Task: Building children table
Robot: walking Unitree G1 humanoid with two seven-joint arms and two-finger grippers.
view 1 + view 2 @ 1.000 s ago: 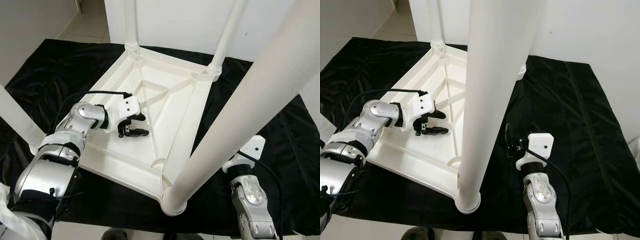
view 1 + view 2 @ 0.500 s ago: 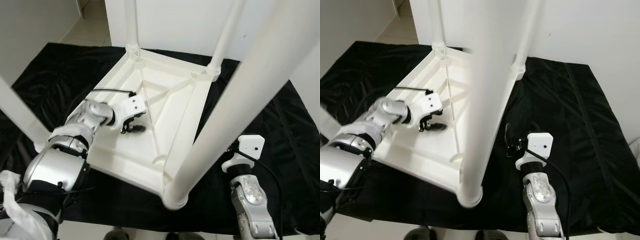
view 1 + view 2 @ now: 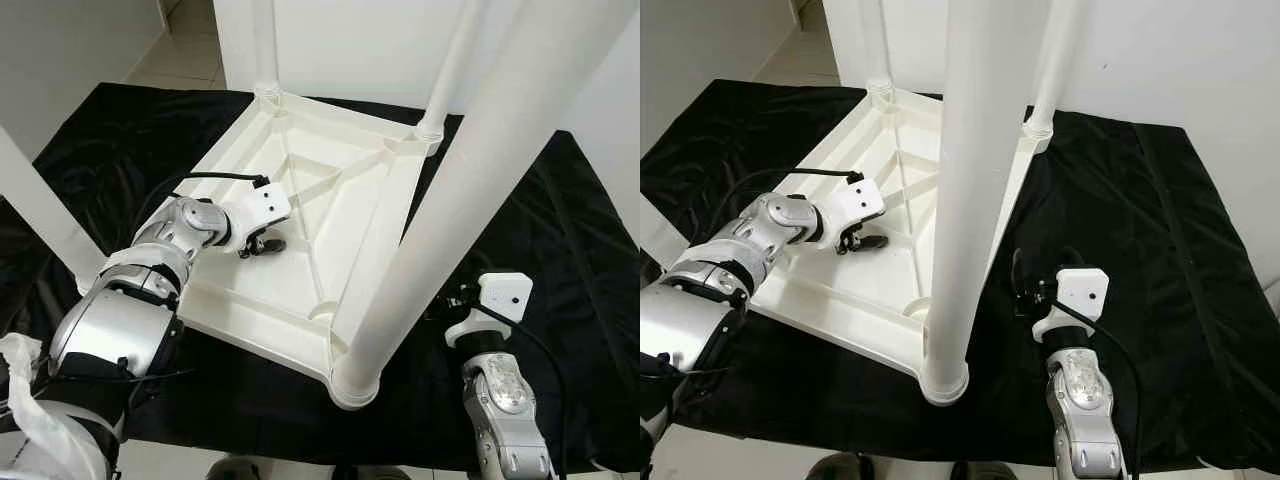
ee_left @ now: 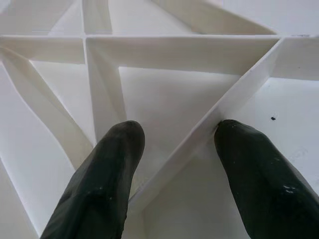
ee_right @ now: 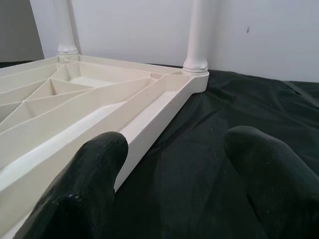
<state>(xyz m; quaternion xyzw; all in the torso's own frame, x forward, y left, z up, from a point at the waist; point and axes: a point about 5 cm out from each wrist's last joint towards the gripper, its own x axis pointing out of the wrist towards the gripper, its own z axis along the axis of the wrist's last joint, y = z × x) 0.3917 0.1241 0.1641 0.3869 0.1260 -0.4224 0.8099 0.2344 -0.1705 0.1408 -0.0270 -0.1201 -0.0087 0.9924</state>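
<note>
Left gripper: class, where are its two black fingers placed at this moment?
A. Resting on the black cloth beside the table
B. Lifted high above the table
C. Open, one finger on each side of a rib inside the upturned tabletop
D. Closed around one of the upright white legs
C. The left gripper is open, with a white rib of the upturned tabletop running between its fingers.

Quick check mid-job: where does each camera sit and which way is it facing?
Left eye, right eye: on the head, looking down at the upturned table on the black cloth; both arms show.
Left wrist: on the left arm, looking along the left gripper, open astride a rib.
Right wrist: on the right arm, low over the cloth, facing the table's edge; right gripper open.
All share the table.
</note>
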